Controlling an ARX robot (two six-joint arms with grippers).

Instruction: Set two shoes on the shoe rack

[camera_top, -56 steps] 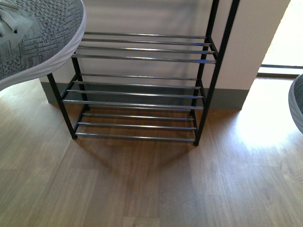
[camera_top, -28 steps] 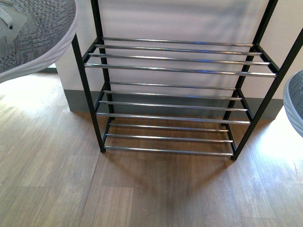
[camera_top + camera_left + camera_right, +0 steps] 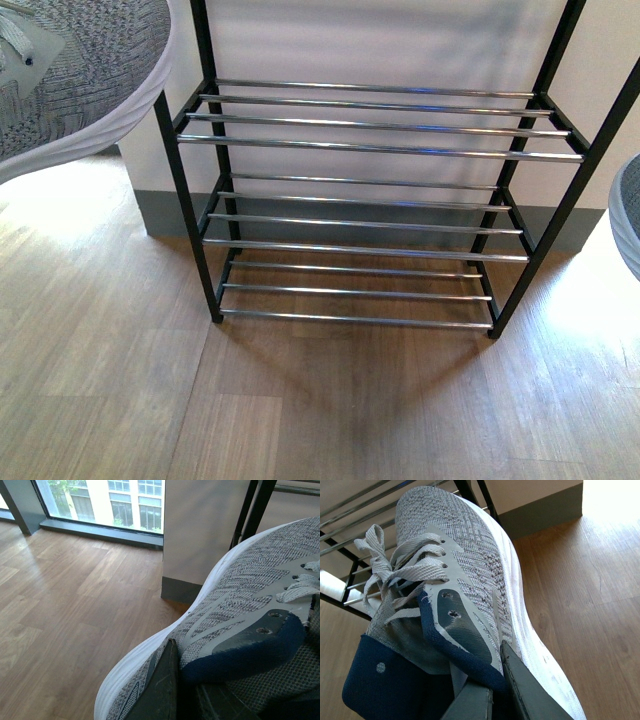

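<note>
Left tool (image 3: 189, 692) clamped on collar of left sneaker (image 3: 85, 75), aloft off left end of rack (image 3: 380, 148) | right tool (image 3: 496, 692) likewise, right sneaker (image 3: 628, 225) off right end | step, I judge: carry-in; next I must swing both over a tier.

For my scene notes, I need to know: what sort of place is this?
Likely a home entryway or hall, indoors: a shoe rack stands against a pale wall, there is wood-look flooring, and a floor-level window shows buildings outside.
</note>
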